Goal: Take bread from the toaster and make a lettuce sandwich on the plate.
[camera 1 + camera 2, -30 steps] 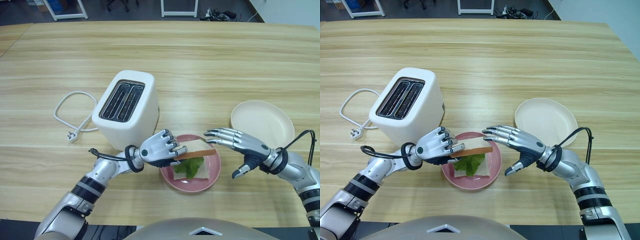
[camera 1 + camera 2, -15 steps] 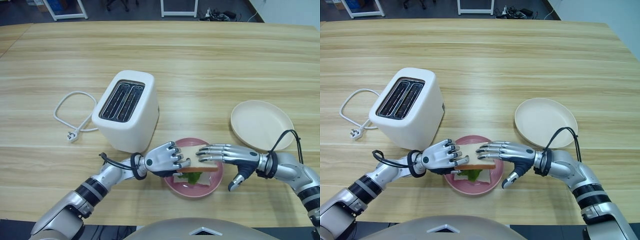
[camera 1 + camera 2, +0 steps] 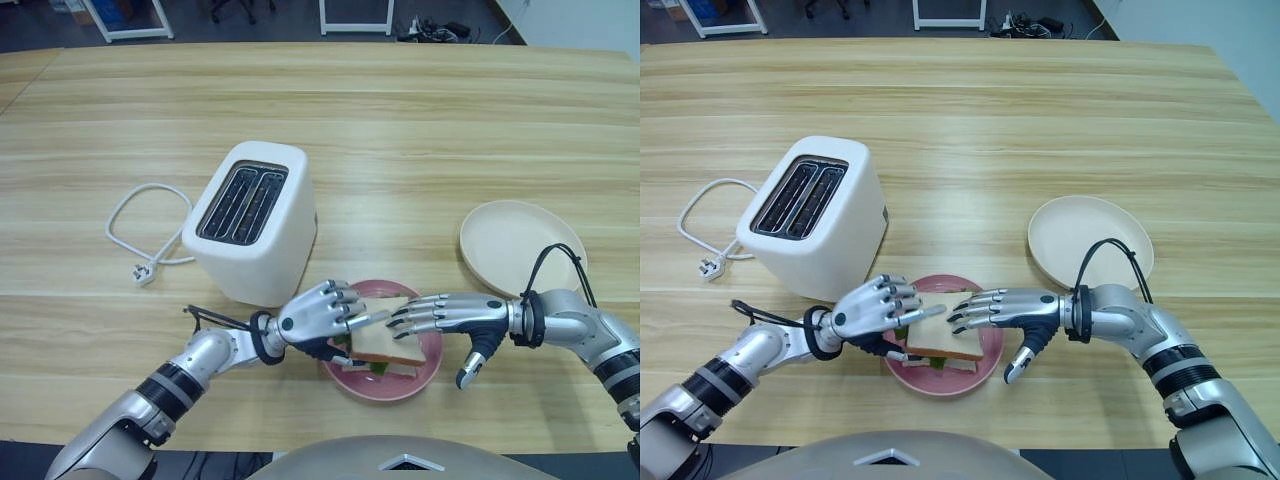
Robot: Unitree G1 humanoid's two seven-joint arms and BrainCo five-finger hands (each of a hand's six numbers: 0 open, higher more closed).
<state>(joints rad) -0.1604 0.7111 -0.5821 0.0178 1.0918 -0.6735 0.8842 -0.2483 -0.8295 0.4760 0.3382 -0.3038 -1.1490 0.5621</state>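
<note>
Wooden worktop [image 3: 420,130] runs across both views. White two-slot toaster [image 3: 255,225] stands upright, left of centre, nearer the near edge than the far one, slots empty. Its power cord [image 3: 112,218] loops on the worktop toward the left edge and ends in a plug [image 3: 146,271].

Cream plate [image 3: 510,245] sits bare toward the right edge, well apart from the toaster. Pink plate [image 3: 395,388] sits at the near edge, about centre, just beside the toaster's near right corner. The right eye view shows a strip of bare wood between the two.

Sandwich is on the pink plate. The top bread slice [image 3: 375,340] lies flat over the lower slice. Lettuce [image 3: 940,362] is between the slices. The left eye view gives one green sliver at the near edge and another on the left. The right eye view also gives green poking out on the left, by the left hand [image 3: 312,312].

Left hand is at the slice's left edge, touching it; gripping or just resting, cannot tell. Right hand [image 3: 455,315] is stretched flat and holds nothing, with its fingertips [image 3: 965,318] on top of the slice. Its wrist cable arcs over the cream plate's near rim.
</note>
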